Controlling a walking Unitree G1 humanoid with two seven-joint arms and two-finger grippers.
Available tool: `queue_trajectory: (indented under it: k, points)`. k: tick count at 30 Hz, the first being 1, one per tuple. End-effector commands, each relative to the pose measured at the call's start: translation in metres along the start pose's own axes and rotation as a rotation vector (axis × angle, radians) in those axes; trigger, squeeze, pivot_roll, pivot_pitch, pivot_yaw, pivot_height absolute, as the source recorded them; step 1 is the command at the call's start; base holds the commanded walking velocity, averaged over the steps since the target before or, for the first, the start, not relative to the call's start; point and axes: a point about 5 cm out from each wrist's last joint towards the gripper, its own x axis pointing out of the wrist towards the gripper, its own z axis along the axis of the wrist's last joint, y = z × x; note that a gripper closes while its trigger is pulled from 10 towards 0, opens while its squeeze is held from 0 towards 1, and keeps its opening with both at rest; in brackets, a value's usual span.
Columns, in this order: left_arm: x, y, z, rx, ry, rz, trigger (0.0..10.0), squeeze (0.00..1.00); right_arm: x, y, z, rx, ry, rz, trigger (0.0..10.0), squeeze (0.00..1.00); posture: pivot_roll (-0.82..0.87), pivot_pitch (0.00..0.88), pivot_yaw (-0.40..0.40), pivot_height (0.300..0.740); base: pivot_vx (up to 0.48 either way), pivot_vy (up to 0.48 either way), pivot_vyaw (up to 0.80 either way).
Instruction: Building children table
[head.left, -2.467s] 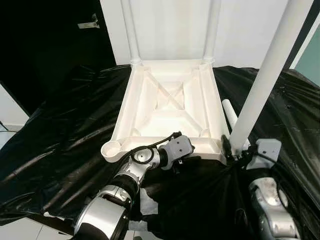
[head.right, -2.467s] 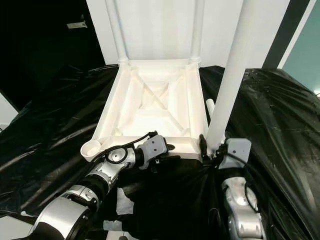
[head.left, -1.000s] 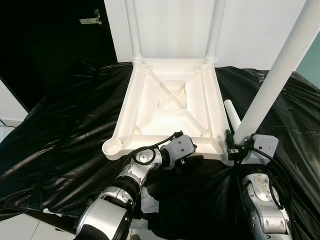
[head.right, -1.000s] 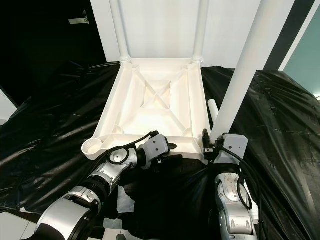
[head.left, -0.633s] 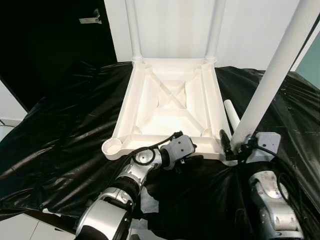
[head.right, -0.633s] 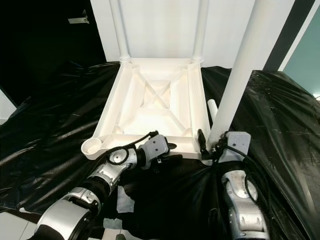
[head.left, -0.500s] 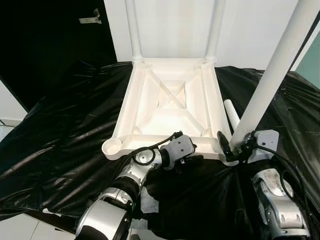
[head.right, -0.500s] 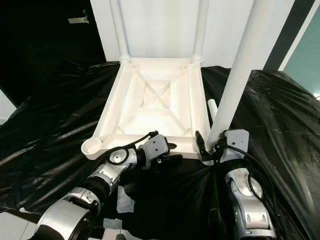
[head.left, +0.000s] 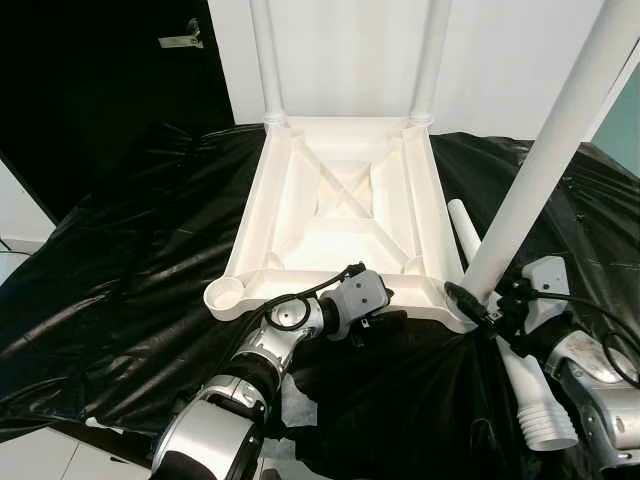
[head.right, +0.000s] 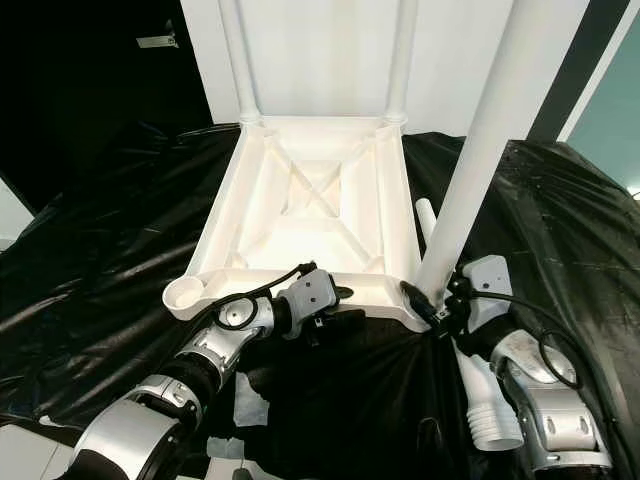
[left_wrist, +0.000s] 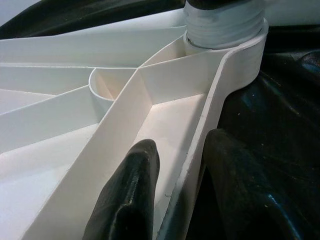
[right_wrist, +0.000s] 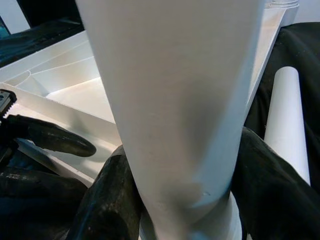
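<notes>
Tabletop (head.left: 340, 215), white and upside down, lies on the black-sheeted surface (head.left: 130, 270). Left claw (left_wrist: 175, 195) pinches its near rim, one finger inside, one outside. At the near right corner, right claw (right_wrist: 185, 200) grips an upright leg (head.left: 545, 165). A loose leg (head.left: 520, 385) lies beside it.

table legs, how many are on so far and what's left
Done: two white tube legs stand in the upturned white plastic tabletop's far corners. In hand: right gripper holds the third leg at its socket; left gripper grips the near rim. Left: spare leg, empty corner socket.
</notes>
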Motion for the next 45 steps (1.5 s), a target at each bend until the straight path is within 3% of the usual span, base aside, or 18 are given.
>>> queue_trajectory:
  k: [1,5,9,13,16,20,25,26,27,28,29,30,35,36,39,45]
  points:
    - [-0.002,-0.008,-0.022,-0.077,0.09,0.097,10.0,0.0,0.001,0.007,-0.008,0.003,0.043,0.043,0.0,0.0,-0.07,0.0,-0.005,0.74,0.0,0.0,0.0]
    - [-0.003,-0.008,-0.023,-0.078,0.091,0.096,10.0,0.0,0.001,0.016,-0.022,-0.01,0.11,-0.073,0.0,0.0,-0.07,0.0,-0.003,0.74,0.0,0.0,0.0]
    - [-0.004,-0.006,-0.023,-0.069,0.097,0.091,10.0,0.0,-0.001,0.043,-0.03,0.069,0.083,-0.235,0.0,0.0,-0.07,0.0,0.005,0.74,0.0,0.0,0.0]
    - [-0.004,-0.006,-0.022,-0.065,0.095,0.081,10.0,0.0,0.002,0.054,-0.027,0.071,0.08,-0.311,0.0,0.0,-0.07,0.0,0.015,0.74,0.0,0.0,0.0]
    - [-0.004,-0.006,-0.022,-0.063,0.095,0.078,10.0,0.0,0.003,0.056,-0.026,0.081,0.078,-0.329,0.0,0.0,-0.07,0.0,0.015,0.74,0.0,0.0,0.0]
    - [-0.001,-0.009,-0.02,-0.058,0.089,0.061,10.0,0.0,-0.002,0.041,-0.003,0.03,-0.066,-0.625,0.0,0.0,-0.08,0.0,0.031,0.74,0.0,0.0,0.0]
    - [0.0,-0.01,-0.02,-0.057,0.088,0.057,10.0,0.0,-0.004,0.04,-0.001,0.018,-0.081,-0.656,0.0,0.0,-0.08,0.0,0.027,0.74,0.0,0.0,0.0]
    - [-0.001,-0.009,-0.02,-0.058,0.09,0.06,10.0,0.0,0.001,0.045,-0.006,0.031,-0.042,-0.6,6.5,0.0,-0.07,0.0,0.027,0.74,0.0,0.0,0.0]
    - [-0.001,-0.009,-0.02,-0.059,0.09,0.063,10.0,0.0,0.003,0.049,-0.008,0.039,-0.029,-0.568,6.5,0.0,-0.07,0.0,0.027,0.74,0.0,0.0,0.0]
    - [-0.002,-0.009,-0.021,-0.06,0.09,0.065,10.0,0.0,0.006,0.052,-0.009,0.047,-0.03,-0.513,10.0,0.0,-0.07,0.0,0.025,0.74,0.0,0.0,0.0]
    - [-0.002,-0.009,-0.021,-0.06,0.09,0.065,10.0,0.0,0.006,0.052,-0.009,0.047,-0.03,-0.513,10.0,0.0,-0.07,0.0,0.025,0.74,0.0,0.0,0.0]
    - [-0.003,-0.009,-0.022,-0.062,0.092,0.067,10.0,0.0,0.008,0.054,-0.01,0.061,-0.031,-0.45,10.0,1.0,-0.07,0.0,0.023,0.74,0.0,0.0,0.0]
    - [-0.004,-0.009,-0.023,-0.063,0.096,0.07,10.0,0.0,0.002,0.038,-0.003,-0.063,-0.1,-0.454,10.0,1.0,-0.06,0.0,0.021,0.74,0.0,0.0,0.0]
    - [-0.004,-0.009,-0.023,-0.063,0.096,0.071,10.0,0.0,0.0,0.029,-0.004,-0.088,-0.098,-0.446,10.0,0.0,-0.07,0.0,0.023,0.74,0.0,0.0,0.0]
    - [-0.003,-0.008,-0.023,-0.063,0.096,0.072,10.0,0.0,-0.003,0.01,-0.004,-0.119,-0.086,-0.372,10.0,0.0,-0.07,0.0,0.025,0.74,0.0,0.0,0.0]
    - [-0.002,-0.007,-0.02,-0.059,0.091,0.075,10.0,0.0,-0.005,0.004,-0.004,-0.132,-0.064,-0.252,10.0,0.0,-0.07,0.0,0.023,0.74,0.0,0.0,0.0]
